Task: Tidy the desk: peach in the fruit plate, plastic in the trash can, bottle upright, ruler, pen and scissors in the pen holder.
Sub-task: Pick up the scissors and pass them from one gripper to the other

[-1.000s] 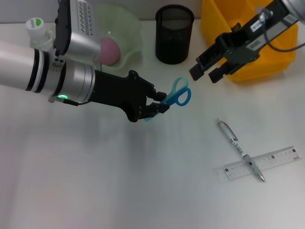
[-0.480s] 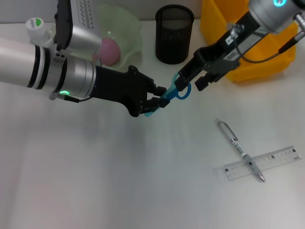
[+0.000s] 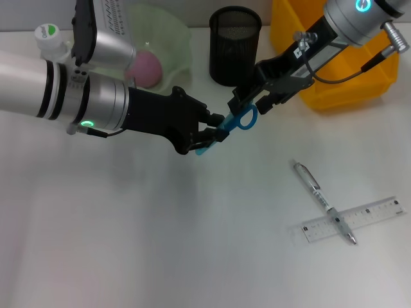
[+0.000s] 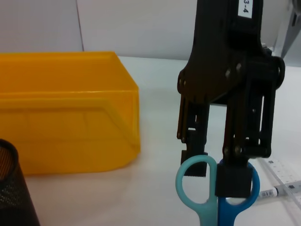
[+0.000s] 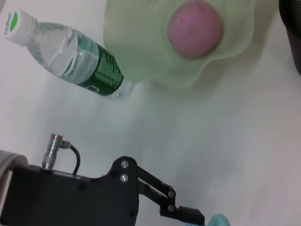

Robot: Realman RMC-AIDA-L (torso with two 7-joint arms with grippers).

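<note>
**Scissors mid-handover above the desk, in front of the pen holder**

The left gripper [image 3: 207,135] was clamped on the blade end of the scissors [image 3: 234,124], holding them off the table with the blue handle loops toward the right gripper [image 3: 252,102]. That gripper's fingers [image 4: 233,178] stood apart at the loops, one apparently through a ring, not yet pinching. The scissors looked light and rigid, with smooth plastic handles likely to pivot in a loose pinch; gripping across both loops near the pivot seemed safest. The pen holder [image 3: 235,46] stood just beyond them. The pen [image 3: 321,200] and ruler [image 3: 354,221] lay crossed at near right.
</note>
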